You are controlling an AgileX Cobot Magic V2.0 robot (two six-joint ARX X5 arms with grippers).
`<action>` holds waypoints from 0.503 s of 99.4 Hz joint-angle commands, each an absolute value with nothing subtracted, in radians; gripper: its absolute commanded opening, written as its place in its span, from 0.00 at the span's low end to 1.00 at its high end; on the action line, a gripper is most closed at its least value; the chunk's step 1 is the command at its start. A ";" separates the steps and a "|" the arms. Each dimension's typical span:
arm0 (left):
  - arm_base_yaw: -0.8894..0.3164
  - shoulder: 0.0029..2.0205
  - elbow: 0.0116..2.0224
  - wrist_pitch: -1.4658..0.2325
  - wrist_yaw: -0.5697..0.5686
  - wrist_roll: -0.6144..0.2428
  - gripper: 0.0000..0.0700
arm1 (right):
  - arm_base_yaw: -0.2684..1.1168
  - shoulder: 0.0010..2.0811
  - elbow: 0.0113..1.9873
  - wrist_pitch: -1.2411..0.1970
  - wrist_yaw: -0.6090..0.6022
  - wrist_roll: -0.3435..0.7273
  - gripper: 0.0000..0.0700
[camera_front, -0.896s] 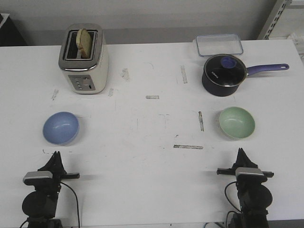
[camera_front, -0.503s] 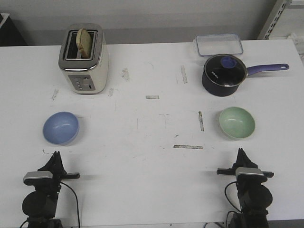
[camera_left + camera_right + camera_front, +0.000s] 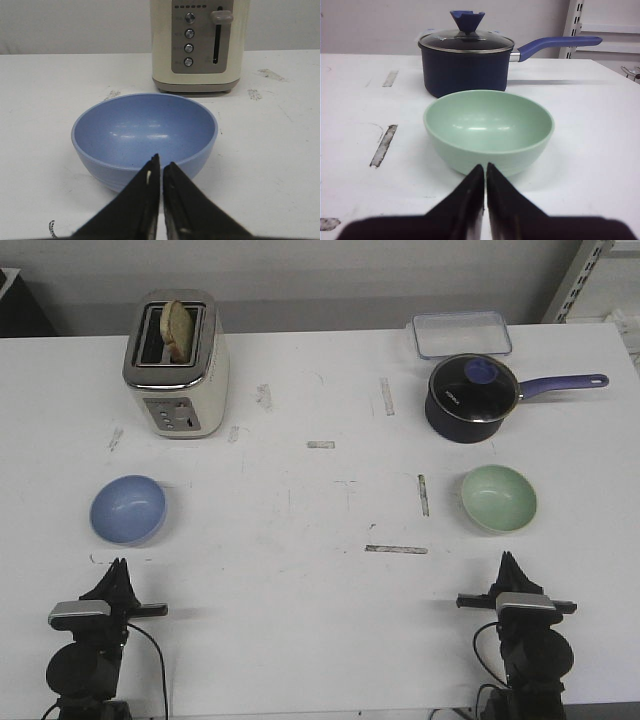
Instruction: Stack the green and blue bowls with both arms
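In the front view nothing has shifted since the earlier frames, so stacking is judged not yet begun: the light blue round bowl (image 3: 128, 508) and pale green round bowl (image 3: 498, 498) rest well apart on the white table (image 3: 320, 590). In the left wrist view, the left tool (image 3: 161, 169) is seen closed and empty, just short of the blue bowl. In the right wrist view, the right tool (image 3: 485, 172) is likewise closed, empty, before the green bowl.

Two bowls are sitting out, one blue bowl (image 3: 128, 508) and one green bowl (image 3: 498, 498), alongside one toaster (image 3: 177, 364), one saucepan (image 3: 472, 397), one clear container (image 3: 460, 334)
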State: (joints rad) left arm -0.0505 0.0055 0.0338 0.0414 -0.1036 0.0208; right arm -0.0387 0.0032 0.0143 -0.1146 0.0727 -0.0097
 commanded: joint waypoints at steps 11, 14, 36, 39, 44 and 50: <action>-0.052 0.003 0.014 0.054 -0.104 0.033 0.00 | -0.039 0.001 0.013 -0.097 0.077 0.005 0.00; -0.052 0.003 0.014 0.054 -0.104 0.033 0.00 | -0.039 0.001 0.013 -0.088 0.080 0.009 0.00; -0.052 0.003 0.014 0.054 -0.104 0.033 0.00 | -0.039 0.002 0.063 0.148 0.080 0.008 0.00; -0.052 0.003 0.014 0.054 -0.104 0.033 0.00 | -0.039 0.009 0.095 0.146 0.080 -0.002 0.00; -0.052 0.003 0.014 0.054 -0.104 0.033 0.00 | -0.039 0.037 0.156 0.139 0.079 -0.031 0.00; -0.052 0.003 0.014 0.054 -0.104 0.033 0.00 | -0.039 0.098 0.246 0.122 0.074 -0.055 0.00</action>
State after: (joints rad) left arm -0.0505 0.0055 0.0338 0.0414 -0.1036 0.0208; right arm -0.0391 0.0437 0.1486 0.1165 0.0780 -0.0128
